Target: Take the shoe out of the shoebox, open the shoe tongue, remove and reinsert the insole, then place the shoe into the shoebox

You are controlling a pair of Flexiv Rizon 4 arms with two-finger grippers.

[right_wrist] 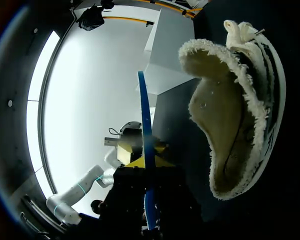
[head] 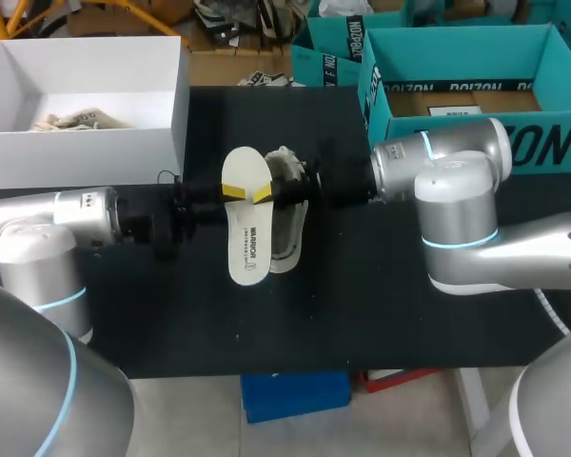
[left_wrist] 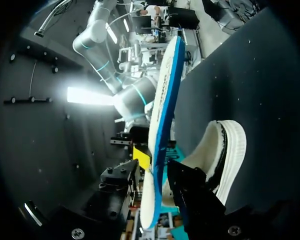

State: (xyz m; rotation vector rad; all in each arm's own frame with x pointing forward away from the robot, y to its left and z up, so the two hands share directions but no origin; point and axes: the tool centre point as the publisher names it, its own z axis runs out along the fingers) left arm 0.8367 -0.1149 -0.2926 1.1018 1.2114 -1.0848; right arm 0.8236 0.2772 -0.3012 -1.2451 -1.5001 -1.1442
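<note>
— Above the middle of the black tabletop point(head: 381, 305), what is being held?
— A white insole point(head: 246, 233), its broad face turned up toward the head camera. It is approached from both sides: the left hand point(head: 230, 193) comes in from nine o'clock and the right hand point(head: 265, 195) from three o'clock. Only the right looks clenched on the insole's edge, toward its twelve o'clock end, with the yellow tips almost meeting.
— And the shoe?
— The shoe point(head: 287, 224) stands upright on the tabletop at the insole's three o'clock, partly beneath it. The right wrist view looks into its fleecy lining.
— How will they handle?
— The insole reads as thin, light foam, likely to droop and bend beyond a grip. A hold nearer mid-length, or one at each end, should steer it better. The shoe looks light, soft at the collar and firmer along its rubber sole. The heel rim seems the surest place to take hold, and the shoe may slide if pushed unbraced.
</note>
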